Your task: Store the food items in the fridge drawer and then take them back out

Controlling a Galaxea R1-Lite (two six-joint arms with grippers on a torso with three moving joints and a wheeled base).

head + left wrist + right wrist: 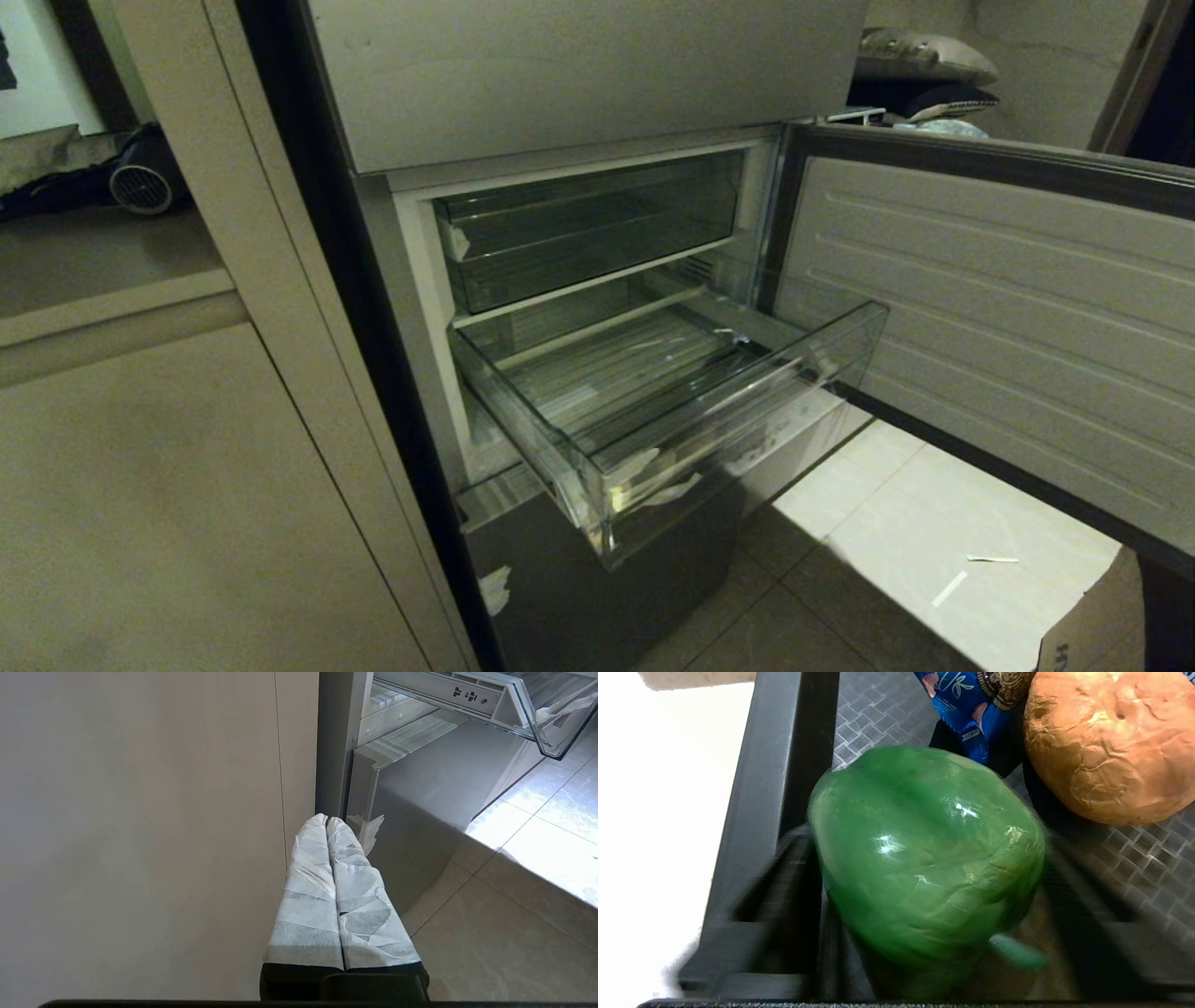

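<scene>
Head view: one wide, shallow clear plastic fridge drawer (653,392) with a ribbed floor and sloped front lip, pulled out past the cabinet face, nothing lying in it; white tape scraps (644,476) cling to its front corner. One shorter clear compartment (588,229) sits above it, pushed in. One grey ribbed inner door panel (990,317) stands swung open on the robot's right, bounding that side of the drawer; pale tiled floor (896,541) lies open below between drawer front and door, with two small white strips (971,571) on it. One beige cabinet side (187,467) closes the left. Neither arm shows here. Left wrist view: one left gripper (327,820), its two white-wrapped fingers (308,891) pressed together, hanging low beside the beige panel and the grey steel lower fridge front (420,812), apart from both, with the drawer's lip overhead. Right wrist view: one glossy green bell pepper (924,858) with a short pale stem lies on a grey diamond-patterned surface (1148,868) close against a black rail (770,788) at its edge, away from the drawer. The right gripper (924,933) has dark blurred fingers (784,896) on either side of the pepper, spread wide; contact cannot be told. One brown wrinkled round lump (1111,746) and one blue printed packet (971,709) lie just beyond the pepper.
</scene>
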